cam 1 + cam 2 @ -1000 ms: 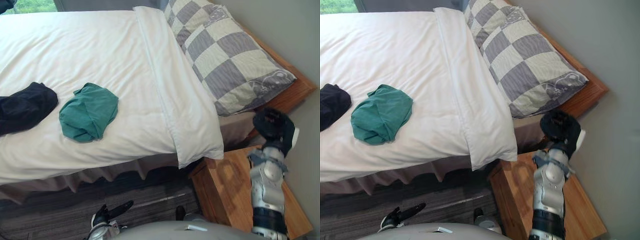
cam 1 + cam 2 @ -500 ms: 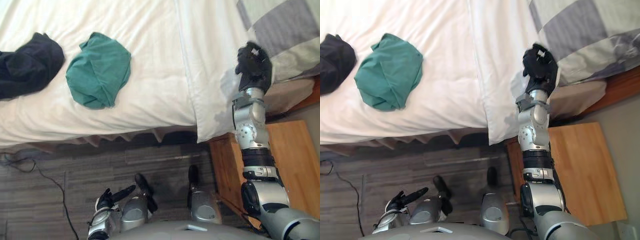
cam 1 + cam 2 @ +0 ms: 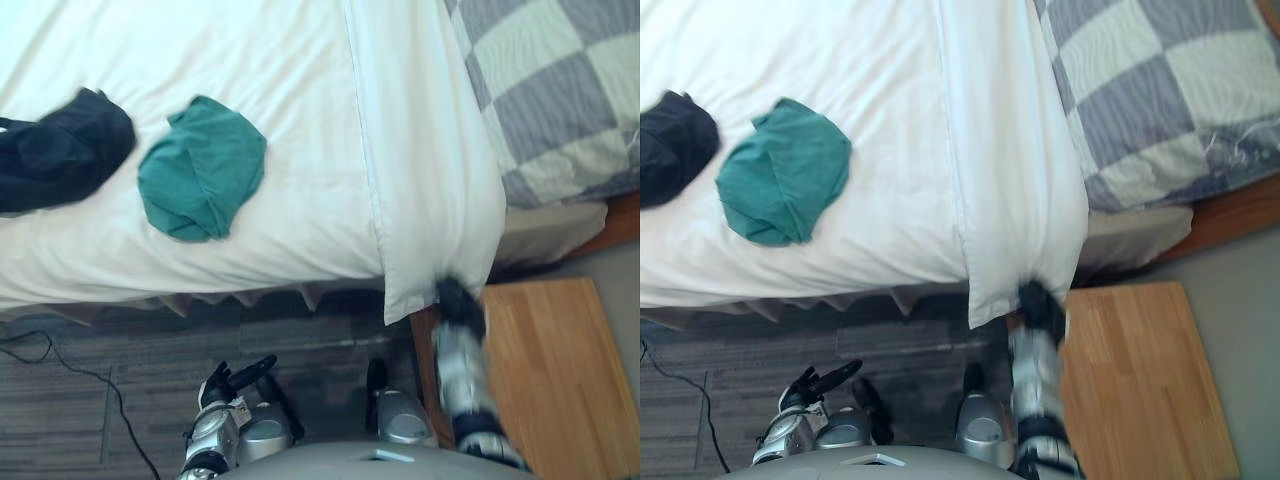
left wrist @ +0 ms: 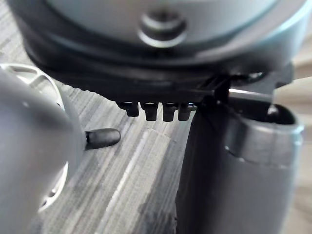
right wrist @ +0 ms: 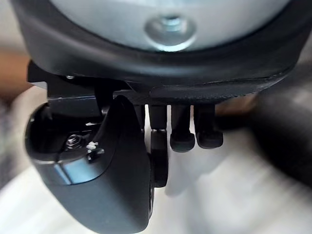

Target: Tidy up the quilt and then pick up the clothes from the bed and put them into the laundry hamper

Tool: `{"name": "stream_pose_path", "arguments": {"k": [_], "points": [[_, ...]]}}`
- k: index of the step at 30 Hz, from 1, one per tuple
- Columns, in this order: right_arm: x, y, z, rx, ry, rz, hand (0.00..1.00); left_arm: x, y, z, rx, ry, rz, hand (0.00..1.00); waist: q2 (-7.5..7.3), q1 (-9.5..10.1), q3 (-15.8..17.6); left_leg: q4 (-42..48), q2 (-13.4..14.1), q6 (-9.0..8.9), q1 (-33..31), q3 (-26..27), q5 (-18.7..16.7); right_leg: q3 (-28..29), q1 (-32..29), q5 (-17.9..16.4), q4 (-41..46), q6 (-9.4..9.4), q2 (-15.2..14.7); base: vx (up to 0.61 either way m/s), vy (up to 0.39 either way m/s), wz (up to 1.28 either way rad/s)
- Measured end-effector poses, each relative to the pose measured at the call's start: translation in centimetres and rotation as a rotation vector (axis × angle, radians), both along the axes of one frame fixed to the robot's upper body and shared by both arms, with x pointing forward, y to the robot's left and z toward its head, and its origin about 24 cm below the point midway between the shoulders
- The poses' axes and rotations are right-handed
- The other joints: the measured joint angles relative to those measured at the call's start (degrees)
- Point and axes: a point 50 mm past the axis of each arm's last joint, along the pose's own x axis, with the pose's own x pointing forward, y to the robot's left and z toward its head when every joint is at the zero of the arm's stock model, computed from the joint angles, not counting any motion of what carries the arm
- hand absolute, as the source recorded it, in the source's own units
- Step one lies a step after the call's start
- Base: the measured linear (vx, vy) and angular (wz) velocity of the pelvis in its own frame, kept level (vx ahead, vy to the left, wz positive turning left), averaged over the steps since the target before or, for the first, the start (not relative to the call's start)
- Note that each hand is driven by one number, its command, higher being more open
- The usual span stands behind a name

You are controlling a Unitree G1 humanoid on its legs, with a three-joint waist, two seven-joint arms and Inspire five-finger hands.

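Observation:
A white quilt (image 3: pixel 300 90) covers the bed, and its near corner (image 3: pixel 425 285) hangs over the side. On it lie a crumpled green garment (image 3: pixel 200 165) and, further left, a black garment (image 3: pixel 60 150). My right hand (image 3: pixel 458 300) is blurred at the hanging quilt corner, above the bedside table. In the right wrist view its fingers (image 5: pixel 183 134) are curled beside the thumb (image 5: pixel 97 165), with white cloth just past them and none seen between them. My left hand (image 3: pixel 232 380) hangs low over the floor, fingers relaxed and holding nothing.
A grey-and-cream checked pillow (image 3: pixel 560 90) lies at the head of the bed, right of the quilt. A wooden bedside table (image 3: pixel 545 360) stands below it, against the bed frame (image 3: pixel 620 220). Dark striped carpet (image 3: pixel 120 340) runs along the bed's side.
The camera has shifted. My right hand has dropped from the top of the quilt's edge by the pillow to the hanging corner. The clothes have not moved.

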Motion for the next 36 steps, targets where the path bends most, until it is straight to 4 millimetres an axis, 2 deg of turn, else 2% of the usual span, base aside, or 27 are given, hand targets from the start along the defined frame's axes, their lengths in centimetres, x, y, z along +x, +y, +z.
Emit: {"name": "stream_pose_path", "arguments": {"k": [1,3,4,5,6,8,10,13,14,15,16,19,20,21,22,23,25,26,27,28,29,31,32,33,34,35,36], "points": [[-4.8,0.1,-2.3,0.071,0.193,-0.055,0.0,-0.3,-0.1,-0.1,-0.006,0.008,0.018,1.0,0.13,-0.05,-0.6,0.0,-0.2,-0.16,0.8,0.4,-0.3,0.0,0.2,-0.7,0.9,0.15,-0.3,0.11,-0.015,-0.07],[-9.4,-0.4,-3.4,0.051,0.343,-0.042,0.0,-0.5,-0.1,-0.2,-0.017,0.016,0.047,1.0,0.63,-0.36,-0.9,-0.1,-0.2,-0.17,2.0,1.4,-0.6,0.1,0.4,-0.8,1.6,0.13,-0.3,0.06,0.003,-0.24],[-12.7,-0.3,-3.8,0.044,0.446,-0.023,1.0,-0.7,-0.1,-0.3,-0.021,0.027,0.058,1.0,0.58,-0.48,-1.0,-0.1,-0.2,-0.19,3.4,2.6,-0.6,0.1,1.2,-0.8,1.8,0.13,-0.3,0.04,0.01,-0.38],[-15.2,0.2,-4.0,0.055,0.528,-0.001,1.0,-0.9,-0.1,-0.4,-0.024,0.035,0.058,1.0,0.4,-0.48,-1.6,-0.1,0.0,-0.19,4.6,3.8,-0.6,0.2,1.5,-0.8,2.4,0.13,-0.1,0.03,0.004,-0.35],[-16.0,0.3,-4.1,0.059,0.555,0.012,1.0,-1.0,-0.1,-0.4,-0.025,0.036,0.058,1.0,0.26,-0.51,-1.9,-0.1,0.0,-0.19,5.1,4.4,-0.6,0.2,1.6,-0.8,2.9,0.13,-0.1,0.0,-0.004,-0.34],[-16.7,1.2,-4.3,0.09,0.588,0.073,1.0,-0.9,-0.5,-0.4,-0.032,0.034,0.044,1.0,-0.43,-0.6,-3.6,-1.0,-0.2,-0.36,7.1,5.8,-0.7,0.2,1.8,-0.8,4.1,0.12,0.0,-0.07,-0.002,-0.23],[-16.4,1.1,-4.3,0.074,0.584,0.135,1.0,-0.6,-0.8,-0.4,-0.036,0.026,0.019,1.0,-0.95,-0.63,-4.5,-2.0,-0.6,-0.52,8.2,6.0,-0.8,0.4,1.7,-1.2,5.5,0.28,-0.2,-0.08,0.014,-0.03],[-14.2,1.2,-4.2,0.059,0.514,0.172,1.0,-0.5,-0.7,-0.3,-0.006,0.03,-0.051,1.0,-3.0,-0.11,-6.4,-2.1,-1.4,-0.48,8.0,7.1,-0.8,-1.0,-1.8,-2.6,10.5,-0.74,-1.5,-0.16,-0.004,-0.2],[-13.1,1.3,-4.0,0.046,0.469,0.202,1.0,-0.7,-0.3,-0.3,0.005,0.036,-0.058,1.0,-4.11,-0.23,-7.1,-2.0,-1.8,-0.39,7.9,7.4,-0.7,-2.9,-2.7,-3.7,12.0,-1.33,-2.2,-0.14,-0.062,-0.28],[-11.8,1.4,-3.9,0.023,0.434,0.225,1.0,-0.8,-0.1,-0.3,0.016,0.041,-0.075,1.0,-4.53,-0.27,-7.3,-2.0,-1.9,-0.42,8.0,7.4,-0.8,-3.1,-2.9,-4.6,12.3,-1.8,-2.1,-0.14,-0.081,-0.22],[-11.2,1.3,-3.8,0.011,0.419,0.234,1.0,-0.8,-0.1,-0.3,0.017,0.043,-0.082,1.0,-4.53,-0.31,-7.2,-2.0,-1.9,-0.45,7.9,7.3,-0.7,-3.2,-2.9,-4.9,12.0,-2.05,-1.9,-0.12,-0.09,-0.09],[-9.2,0.5,-3.4,-0.039,0.372,0.254,1.0,-0.8,-0.5,-0.5,0.001,0.062,-0.099,1.0,-2.48,-0.74,-6.8,-2.9,-1.7,-0.29,7.8,4.9,0.7,-4.8,-0.8,-4.5,8.3,-2.62,-1.0,-0.08,-0.029,0.32],[-8.1,-0.1,-3.2,-0.112,0.38,0.357,1.0,-0.2,-0.9,-0.3,0.002,0.051,-0.127,1.0,-1.75,-0.73,-5.8,12.6,1.9,0.1,0.3,0.3,-2.9,-5.9,0.7,-3.9,5.6,-2.02,-2.3,-0.08,-0.011,0.55],[-7.4,-0.4,-3.0,-0.159,0.38,0.426,1.0,0.6,-0.7,0.0,0.012,0.025,-0.122,1.0,-1.72,-0.34,-4.4,27.0,5.1,-0.65,-6.4,-3.5,-3.8,-6.1,1.7,-2.2,4.2,-1.93,-3.1,-0.02,-0.004,0.42],[-7.0,-0.6,-2.9,-0.187,0.38,0.448,1.0,0.8,-0.7,0.1,0.017,0.01,-0.117,1.0,-1.36,-0.28,-4.0,31.1,5.9,-1.13,-8.5,-5.1,-3.8,-6.2,2.0,-2.0,3.9,-1.87,-3.2,0.02,0.07,0.0],[-6.3,-1.3,-2.7,-0.232,0.382,0.472,1.0,1.0,-0.9,0.3,0.024,-0.01,-0.116,1.0,0.02,-0.16,-3.3,34.9,6.6,-2.34,-10.3,-7.7,-4.6,-6.5,2.5,-1.2,3.5,-1.46,-3.7,0.07,0.171,-0.1],[-5.9,-1.6,-2.7,-0.267,0.4,0.509,1.0,1.0,-1.3,0.2,0.032,-0.007,-0.158,1.0,0.49,-0.44,-3.2,35.2,6.1,-2.39,-10.1,-9.0,-6.2,-6.7,2.8,0.0,2.3,-0.39,-5.0,0.07,0.196,-0.05],[-5.6,-1.6,-2.6,-0.291,0.406,0.538,1.0,1.1,-1.1,0.3,0.045,-0.011,-0.169,1.0,0.41,-0.58,-3.1,36.1,6.8,-0.8,-10.3,-9.0,-8.3,-6.9,3.0,0.6,1.6,0.14,-5.1,0.07,0.178,0.07],[-5.2,-1.6,-2.5,-0.321,0.408,0.577,1.0,0.9,-0.9,0.2,0.063,-0.007,-0.18,1.0,0.38,-0.59,-3.1,34.3,9.1,1.92,-9.7,-9.5,-9.9,-6.8,2.9,1.0,1.5,0.82,-5.3,0.12,0.319,0.09],[-4.7,-1.4,-2.5,-0.341,0.408,0.603,1.0,0.9,-0.6,0.3,0.088,-0.002,-0.195,1.0,0.07,-0.7,-3.0,31.5,11.3,2.89,-9.0,-11.4,-10.4,-6.6,2.8,1.5,1.7,1.71,-6.1,0.13,0.35,0.09],[-4.4,-1.4,-2.4,-0.342,0.408,0.604,1.0,0.9,-0.5,0.3,0.1,-0.002,-0.201,1.0,-0.32,-0.85,-2.8,30.0,12.1,2.96,-8.8,-13.1,-10.4,-6.3,2.7,1.8,1.8,2.1,-7.0,0.14,0.456,0.2],[-3.2,-0.8,-2.2,-0.344,0.38,0.619,1.0,1.0,0.4,0.5,0.137,-0.001,-0.227,1.0,-2.07,-1.39,-2.5,23.5,14.5,3.78,-8.7,-18.8,-8.7,-5.9,2.7,3.2,1.7,4.66,-11.5,0.11,0.506,0.29],[-3.1,-0.5,-2.3,-0.34,0.379,0.637,1.0,0.9,0.4,0.5,0.139,0.001,-0.238,1.0,-2.44,-1.64,-2.8,16.5,14.1,1.8,-7.4,-22.7,-5.1,-5.9,2.7,4.3,1.2,6.86,-13.9,0.09,0.455,0.18],[-2.9,-0.2,-2.3,-0.336,0.375,0.646,1.0,1.0,0.8,0.6,0.149,0.002,-0.239,1.0,-3.27,-1.35,-2.9,15.7,11.8,-6.74,-6.2,-23.6,-4.8,-5.3,3.0,4.7,0.2,7.81,-15.4,0.11,0.606,0.07],[-2.4,1.8,-2.6,-0.278,0.355,0.697,1.0,0.9,3.1,1.0,0.212,0.019,-0.244,1.0,-6.36,-1.04,-2.7,18.6,9.1,-6.62,-7.8,-23.9,-5.7,-2.6,3.0,4.3,-0.4,8.1,-15.1,0.08,0.326,0.02],[-2.2,2.3,-2.6,-0.273,0.339,0.735,1.0,0.4,3.8,1.0,0.237,0.046,-0.24,1.0,-6.45,-0.98,-2.8,21.1,9.0,-6.82,-8.5,-25.4,-7.6,-2.9,4.4,4.6,-1.0,7.59,-11.8,0.11,0.359,-0.01],[-2.1,2.4,-2.6,-0.273,0.331,0.736,1.0,0.1,3.8,0.8,0.238,0.059,-0.248,1.0,-6.68,-0.91,-3.0,21.9,8.2,-6.83,-8.2,-25.3,-8.7,-3.0,5.1,5.4,-1.8,6.8,-11.4,0.09,0.332,-0.25]]}}
